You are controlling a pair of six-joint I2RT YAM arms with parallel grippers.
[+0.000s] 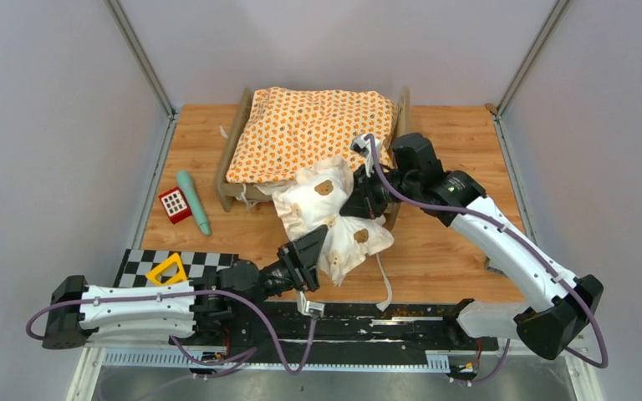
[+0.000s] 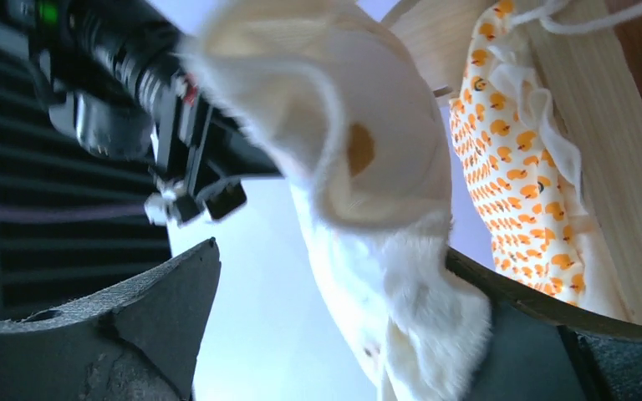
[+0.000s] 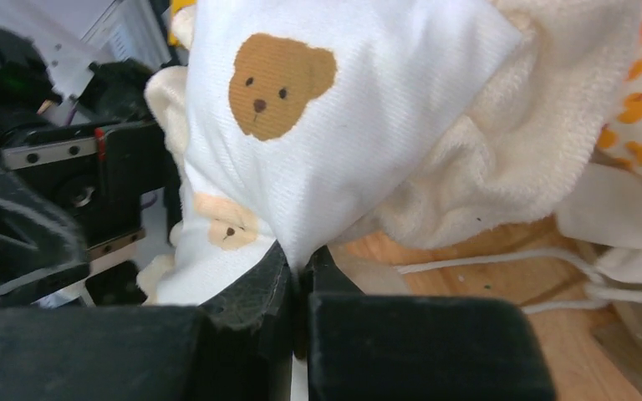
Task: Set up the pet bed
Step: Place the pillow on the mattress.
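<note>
The pet bed (image 1: 232,150) stood at the middle of the tabletop's (image 1: 451,242) far edge, its two wooden end boards to the left and right. An orange-patterned cushion (image 1: 309,134) lay spread over it, covering the base from board to board.

A white pillow with brown bear prints (image 1: 313,205) hung in the air from the right gripper, in front of and above the bed's near side and spilling toward the tabletop's near edge. The right fingers (image 1: 359,200) were pressed together on a fold of this pillow (image 3: 343,109); in the right wrist view the two black fingers (image 3: 251,292) met with white fabric pinched between them. The left fingers (image 1: 305,255) were spread wide at the pillow's near end. In the left wrist view the fingers (image 2: 159,317) stood far apart and gripped nothing, though fluffy cream cloth of the pillow (image 2: 401,309) hung between them and brushed one.

Toward the tabletop's left edge lay a teal wand-shaped toy (image 1: 192,200) with a small red block (image 1: 174,203) just beside it. A checkered board (image 1: 134,266) carrying a yellow triangle (image 1: 167,269) sat at the near left corner.
</note>
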